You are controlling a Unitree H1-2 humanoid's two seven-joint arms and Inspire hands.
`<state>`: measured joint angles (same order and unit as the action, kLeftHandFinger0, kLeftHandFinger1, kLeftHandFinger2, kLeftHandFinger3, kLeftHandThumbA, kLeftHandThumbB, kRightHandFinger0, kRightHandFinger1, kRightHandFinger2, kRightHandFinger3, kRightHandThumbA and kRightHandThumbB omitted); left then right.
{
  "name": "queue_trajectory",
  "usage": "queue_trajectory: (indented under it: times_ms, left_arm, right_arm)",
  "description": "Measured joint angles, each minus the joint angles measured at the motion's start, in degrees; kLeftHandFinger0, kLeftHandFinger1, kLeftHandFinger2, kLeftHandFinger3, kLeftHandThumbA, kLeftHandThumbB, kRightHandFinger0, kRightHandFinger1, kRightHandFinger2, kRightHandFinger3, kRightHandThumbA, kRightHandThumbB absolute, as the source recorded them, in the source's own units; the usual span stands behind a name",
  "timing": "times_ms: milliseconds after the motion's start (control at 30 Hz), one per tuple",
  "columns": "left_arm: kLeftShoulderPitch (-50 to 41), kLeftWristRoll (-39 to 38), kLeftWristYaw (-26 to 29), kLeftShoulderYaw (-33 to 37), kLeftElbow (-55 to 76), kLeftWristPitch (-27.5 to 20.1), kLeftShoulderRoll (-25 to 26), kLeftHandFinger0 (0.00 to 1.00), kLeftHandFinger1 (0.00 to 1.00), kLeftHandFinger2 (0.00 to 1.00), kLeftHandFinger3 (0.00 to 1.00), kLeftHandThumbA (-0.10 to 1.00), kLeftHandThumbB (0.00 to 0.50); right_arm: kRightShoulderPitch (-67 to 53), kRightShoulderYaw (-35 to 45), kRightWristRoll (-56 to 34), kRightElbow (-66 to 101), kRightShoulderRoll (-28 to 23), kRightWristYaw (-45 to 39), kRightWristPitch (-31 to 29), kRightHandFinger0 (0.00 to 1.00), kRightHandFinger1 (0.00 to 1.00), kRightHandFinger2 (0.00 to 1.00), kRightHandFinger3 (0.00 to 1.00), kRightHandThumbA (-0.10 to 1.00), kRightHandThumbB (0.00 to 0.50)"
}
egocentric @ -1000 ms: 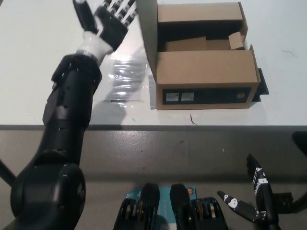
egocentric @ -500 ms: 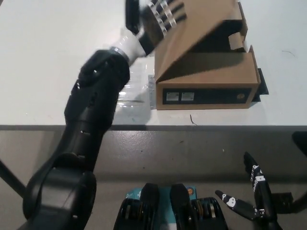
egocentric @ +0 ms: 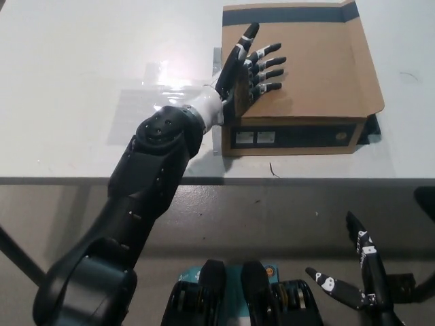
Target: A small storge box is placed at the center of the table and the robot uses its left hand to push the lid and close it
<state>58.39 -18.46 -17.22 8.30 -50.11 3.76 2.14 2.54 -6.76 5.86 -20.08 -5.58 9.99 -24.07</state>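
Once the lid (egocentric: 306,64) had swung down flat since a second earlier, the left hand (egocentric: 246,71) lay open-fingered on it, box (egocentric: 293,129) closed mid-bench (egocentric: 81,68); right hand (egocentric: 363,278) rested low, fingers apart.

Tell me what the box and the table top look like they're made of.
The box looks like brown cardboard, matte, with a thin, slightly curling lid edge; its front is dark with small labels. The table looks like smooth white laminate or painted board, faintly glossy, judging by the glare beside the left robot hand.
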Motion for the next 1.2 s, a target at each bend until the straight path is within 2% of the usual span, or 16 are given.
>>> queue_trajectory:
  times_ms: [67, 267, 300, 467, 533, 567, 667, 733, 767, 833, 867, 933, 1033, 1100, 1133, 1200]
  left_arm:
    - [0.0, 0.2, -0.3, -0.4, 0.4, 0.2, 0.0, 1.00, 1.00, 1.00, 1.00, 1.00, 0.407]
    - [-2.3, 0.0, -0.7, -2.8, 9.3, 2.6, 0.1, 1.00, 1.00, 1.00, 1.00, 1.00, 0.409]
    - [-3.0, -0.1, -0.8, -3.0, 11.5, 3.0, 0.1, 1.00, 1.00, 1.00, 1.00, 1.00, 0.397]
    - [-7.5, -0.3, -0.9, -3.2, 23.2, 4.5, 0.4, 1.00, 1.00, 1.00, 1.00, 1.00, 0.413]
    - [-10.2, -0.3, -0.9, -3.1, 28.4, 5.2, 0.5, 1.00, 1.00, 1.00, 1.00, 1.00, 0.375]
    - [-11.4, -0.3, -0.9, -3.1, 30.7, 5.4, 0.6, 1.00, 1.00, 1.00, 1.00, 1.00, 0.414]
    - [-15.2, -0.3, -0.9, -3.0, 36.8, 6.1, 1.0, 1.00, 1.00, 1.00, 1.00, 1.00, 0.343]
    - [-18.2, -0.3, -0.9, -2.9, 41.3, 6.5, 1.6, 1.00, 1.00, 1.00, 1.00, 1.00, 0.319]
    - [-19.6, -0.2, -0.9, -2.9, 43.2, 6.5, 2.0, 1.00, 1.00, 1.00, 1.00, 1.00, 0.323]
    - [-22.8, 0.1, -0.9, -2.9, 47.5, 6.5, 2.8, 1.00, 1.00, 1.00, 1.00, 1.00, 0.292]
    - [-24.5, 0.3, -0.9, -2.9, 49.7, 6.5, 3.2, 1.00, 1.00, 1.00, 1.00, 1.00, 0.293]
    - [-27.8, 0.6, -0.9, -2.9, 53.7, 6.5, 3.9, 1.00, 1.00, 1.00, 1.00, 1.00, 0.331]
    - [-33.2, 1.4, -0.9, -2.8, 59.8, 6.5, 4.9, 1.00, 1.00, 1.00, 1.00, 1.00, 0.321]
    - [-37.5, 2.1, -0.9, -2.6, 64.3, 6.2, 5.5, 1.00, 1.00, 1.00, 1.00, 1.00, 0.335]
    - [-39.0, 2.6, -0.9, -2.6, 65.9, 6.0, 5.8, 1.00, 1.00, 1.00, 1.00, 1.00, 0.322]
    - [-43.7, 4.3, -0.9, -2.4, 70.0, 4.2, 6.5, 1.00, 1.00, 1.00, 1.00, 1.00, 0.330]
  right_arm:
    - [0.0, -0.1, 0.2, 0.0, 0.0, 0.2, 0.0, 1.00, 1.00, 1.00, 1.00, 1.00, 0.318]
    - [0.0, -0.6, 0.5, 0.0, -0.1, 1.1, 0.0, 1.00, 1.00, 1.00, 1.00, 1.00, 0.343]
    - [0.0, -0.6, 0.5, -0.1, -0.2, 1.1, 0.0, 1.00, 1.00, 1.00, 1.00, 1.00, 0.346]
    - [0.0, -0.6, 0.4, -0.3, -0.1, 1.1, 0.0, 1.00, 1.00, 1.00, 1.00, 1.00, 0.343]
    - [0.0, -0.6, 0.4, -0.4, -0.2, 1.1, 0.0, 1.00, 1.00, 1.00, 1.00, 1.00, 0.343]
    - [0.0, -0.6, 0.4, -0.4, -0.2, 1.1, 0.0, 1.00, 1.00, 1.00, 1.00, 1.00, 0.352]
    - [0.0, -0.6, 0.4, -0.5, -0.1, 1.1, 0.0, 1.00, 1.00, 1.00, 1.00, 1.00, 0.360]
    - [0.0, -0.6, 0.4, -0.5, -0.1, 1.1, 0.1, 1.00, 1.00, 1.00, 1.00, 1.00, 0.353]
    - [-0.1, -0.6, 0.4, -0.5, -0.1, 1.1, 0.1, 1.00, 1.00, 1.00, 1.00, 1.00, 0.352]
    - [-0.1, -0.6, 0.4, -0.5, -0.1, 1.1, 0.1, 1.00, 1.00, 1.00, 1.00, 1.00, 0.335]
    - [-0.1, -0.6, 0.4, -0.5, -0.1, 1.1, 0.1, 1.00, 1.00, 1.00, 1.00, 1.00, 0.333]
    - [-0.1, -0.6, 0.4, -0.6, -0.1, 1.1, 0.1, 1.00, 1.00, 1.00, 1.00, 1.00, 0.335]
    - [-0.1, -0.7, 0.4, -0.6, -0.1, 1.1, 0.1, 1.00, 1.00, 1.00, 1.00, 1.00, 0.338]
    - [-0.1, -0.7, 0.4, -0.6, -0.2, 1.1, 0.1, 1.00, 1.00, 1.00, 1.00, 1.00, 0.336]
    - [-0.2, -0.7, 0.4, -0.6, -0.2, 1.1, 0.1, 1.00, 1.00, 1.00, 1.00, 1.00, 0.327]
    - [-0.2, -0.7, 0.4, -0.6, -0.3, 1.2, 0.1, 1.00, 1.00, 1.00, 1.00, 1.00, 0.323]
